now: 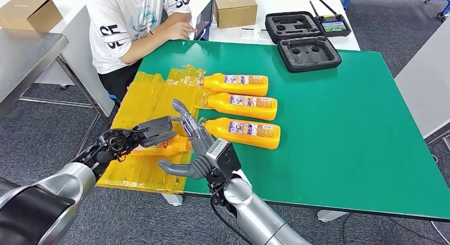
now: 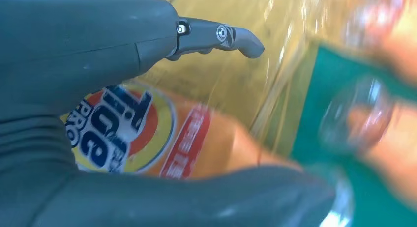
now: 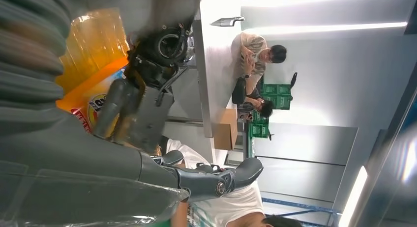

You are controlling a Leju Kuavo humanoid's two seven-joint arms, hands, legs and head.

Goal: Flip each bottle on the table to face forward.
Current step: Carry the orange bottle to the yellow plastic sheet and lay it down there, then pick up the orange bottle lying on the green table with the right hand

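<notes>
Three orange detergent bottles lie in a row on the green table [image 1: 345, 123]: the far one [image 1: 236, 84], the middle one [image 1: 244, 105] and the near one [image 1: 245, 132], all with small-print labels up. A fourth orange bottle [image 1: 172, 146] is over the yellow plastic near the table's front left edge. My left hand [image 1: 155, 131] is open just above it; its round logo label [image 2: 128, 128] shows under that hand [image 2: 98, 40]. My right hand [image 1: 195, 147] stands beside the bottle's cap end, fingers spread and thumb out, holding nothing. From the right wrist, the bottle [image 3: 91, 97] lies behind the left hand [image 3: 142, 104].
Crumpled yellow plastic bags [image 1: 143, 102] cover the table's left edge. A seated person [image 1: 127, 22] is at the far left corner. An open black foam case [image 1: 308, 51] and a cardboard box [image 1: 233, 7] lie at the back. The right half of the table is bare green.
</notes>
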